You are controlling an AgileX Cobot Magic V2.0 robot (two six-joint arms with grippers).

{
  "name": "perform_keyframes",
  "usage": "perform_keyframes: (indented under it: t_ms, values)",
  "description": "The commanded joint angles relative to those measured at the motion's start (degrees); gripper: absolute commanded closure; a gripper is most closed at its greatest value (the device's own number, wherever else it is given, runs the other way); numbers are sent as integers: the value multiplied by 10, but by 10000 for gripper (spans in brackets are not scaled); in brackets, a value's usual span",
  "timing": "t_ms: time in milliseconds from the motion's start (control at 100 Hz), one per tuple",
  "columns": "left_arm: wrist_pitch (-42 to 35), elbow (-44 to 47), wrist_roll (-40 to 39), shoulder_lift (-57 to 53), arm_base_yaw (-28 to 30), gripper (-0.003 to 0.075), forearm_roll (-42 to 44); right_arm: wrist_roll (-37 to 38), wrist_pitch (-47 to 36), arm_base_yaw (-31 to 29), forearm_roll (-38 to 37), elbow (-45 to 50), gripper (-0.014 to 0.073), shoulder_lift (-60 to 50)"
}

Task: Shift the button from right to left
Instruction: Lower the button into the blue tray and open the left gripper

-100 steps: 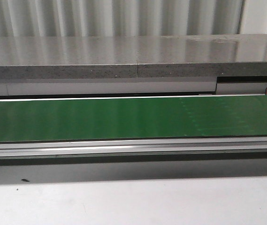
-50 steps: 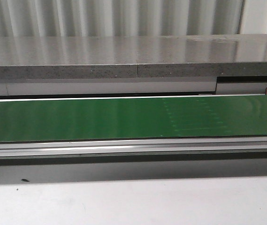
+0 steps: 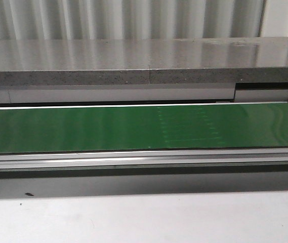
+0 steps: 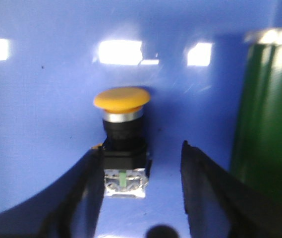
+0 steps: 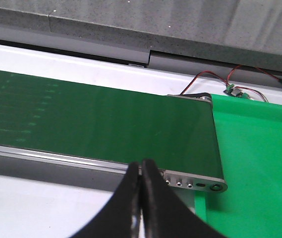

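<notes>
Button (image 4: pixel 123 141) stands between the two black fingers of the left gripper (image 4: pixel 141 188), seen only from the left wrist camera. Its yellow-orange cap points away from the wrist, below it comes a silver ring, then the black collar, and the clear boxy block is nearest to the camera. The button rests on a blue surface (image 4: pixel 41 109) with bright light reflections on it. The left gripper is spread wide; one finger (image 4: pixel 88 191) is right against the side of the block, the other finger (image 4: pixel 200 183) is apart from it with blue surface showing in between. So the gripper does not clamp the button. Beside the far finger there is the green conveyor belt (image 4: pixel 264 124), its end roller seen from the side.

The right gripper (image 5: pixel 141 191) hangs over the near edge of the same green belt (image 5: pixel 96 124), near the belt's end. Its two fingers are pressed together and hold nothing. Next to the belt end lies a bright green tray (image 5: pixel 259 163), and behind it a small circuit board with red wires (image 5: pixel 232 89).

From the front camera I see only the belt (image 3: pixel 83 126) running across, a grey stone ledge (image 3: pixel 133 61) behind it and the white table (image 3: pixel 144 217) in front. No arm and no button appears there.
</notes>
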Motion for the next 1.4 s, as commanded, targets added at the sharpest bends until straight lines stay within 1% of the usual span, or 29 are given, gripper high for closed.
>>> perform_keyframes:
  t_ms: [0,60,80,90,100,140,200,270,450,790,1160,1390]
  values:
    - [-46,-4,-14,-63,-2,514,-42,-4,-46,2,-3,-14,662,6]
    - [-75,11,-18,-94,-9,604,-46,-4,-46,2,-3,-14,662,6]
    - [-84,18,-19,-104,-11,622,-46,-4,-46,2,-3,-14,662,6]
    - [-90,22,-20,-108,-13,649,-46,-4,-46,2,-3,-14,662,6]
    - [-92,24,-21,-111,-13,649,-46,-4,-46,2,-3,-14,662,6]
    - [-106,37,-31,-131,-20,701,-46,-4,-46,2,-3,-14,662,6]
    - [-120,53,-42,-157,-26,741,-48,-4,-46,2,-3,-14,662,6]
    - [-135,76,-60,-193,-34,741,-53,-4,-46,2,-3,-14,662,6]
    - [-179,132,-60,-276,-63,741,-90,-4,-46,2,-3,-14,662,6]
    - [-254,242,-60,-418,-163,741,-144,-4,-46,2,-3,-14,662,6]
    - [-353,371,-60,-552,-255,741,-151,-4,-46,2,-3,-14,662,6]
    - [-408,453,-60,-638,-291,741,-151,-4,-46,2,-3,-14,662,6]
